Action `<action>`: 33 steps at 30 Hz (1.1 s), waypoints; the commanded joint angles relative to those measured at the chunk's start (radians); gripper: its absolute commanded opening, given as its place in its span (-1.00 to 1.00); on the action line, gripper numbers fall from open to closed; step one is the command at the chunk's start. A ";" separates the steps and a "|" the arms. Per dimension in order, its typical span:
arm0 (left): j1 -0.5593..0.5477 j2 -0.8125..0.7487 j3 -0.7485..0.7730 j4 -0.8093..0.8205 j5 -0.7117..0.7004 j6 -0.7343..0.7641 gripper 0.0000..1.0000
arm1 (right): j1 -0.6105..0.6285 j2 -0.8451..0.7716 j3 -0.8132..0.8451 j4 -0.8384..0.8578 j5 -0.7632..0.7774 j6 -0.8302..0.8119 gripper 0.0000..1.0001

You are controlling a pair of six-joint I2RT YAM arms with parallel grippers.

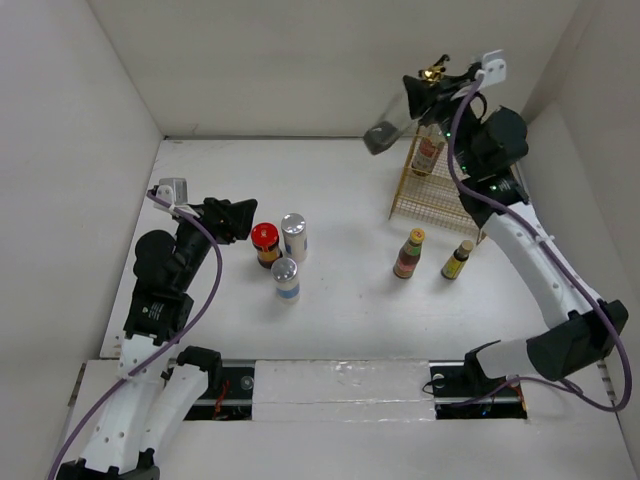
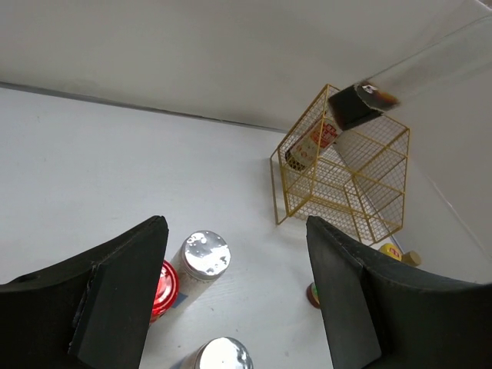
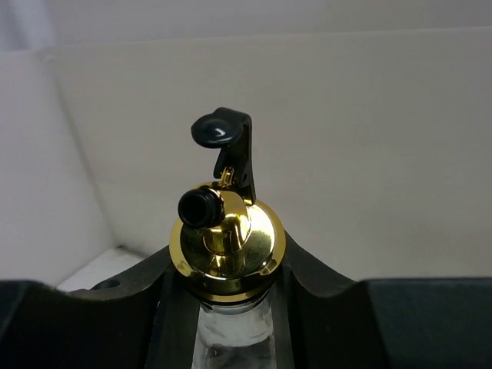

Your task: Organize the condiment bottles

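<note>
The white worktop [image 1: 340, 320] fills the overhead view, walled on three sides. The right arm [image 1: 540, 265] stretches to the far right corner. The left arm [image 1: 160, 290] stays short on the left.

Biggest item out there is the yellow wire basket [image 1: 438, 198], standing far right. Inside it is a labelled bottle [image 1: 430, 150], red and white on the label, its top lost behind the right arm.

Up over the basket, the right gripper [image 1: 428, 95] is clamped on the neck of a tall clear bottle [image 3: 227, 330], which is lifted off the worktop. The right wrist view shows its gold pouring cap [image 3: 227, 238] with a black lever just above the fingers, but the body is cut off at the bottom edge. From overhead the lower end is only a grey blur. From the left wrist view it is a dark block near the basket's top rim, and I cannot tell whether it is above the wires or already between them.

The left gripper [image 2: 234, 231] hovers with its jaws wide and nothing between them, well above the red-lidded jar [image 1: 265, 240]. In the left wrist view one finger half hides that lid.

The far shaker [image 1: 294, 235] stands right beside the jar. The near shaker [image 1: 286, 278] is close in front, clipped by the wrist frame.

Near the basket's front stand the yellow-capped red bottle [image 1: 409, 253] and the small dark bottle [image 1: 458, 259], upright and apart.
</note>
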 commanded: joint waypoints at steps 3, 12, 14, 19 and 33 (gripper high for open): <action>0.005 -0.011 0.003 0.051 0.022 0.004 0.37 | -0.053 -0.017 0.086 -0.077 0.261 -0.008 -0.89; 0.005 -0.011 0.003 0.051 0.032 0.004 0.37 | -0.117 0.071 0.182 -0.139 0.432 -0.019 -0.95; 0.005 -0.011 0.003 0.051 0.032 0.004 0.37 | -0.117 0.082 0.182 -0.139 0.475 -0.040 -0.95; 0.005 -0.011 0.003 0.051 0.032 0.004 0.37 | -0.128 0.124 0.228 -0.139 0.554 -0.049 -0.97; 0.005 -0.011 0.003 0.051 0.022 0.004 0.37 | -0.128 0.195 0.176 -0.016 0.705 -0.046 -0.99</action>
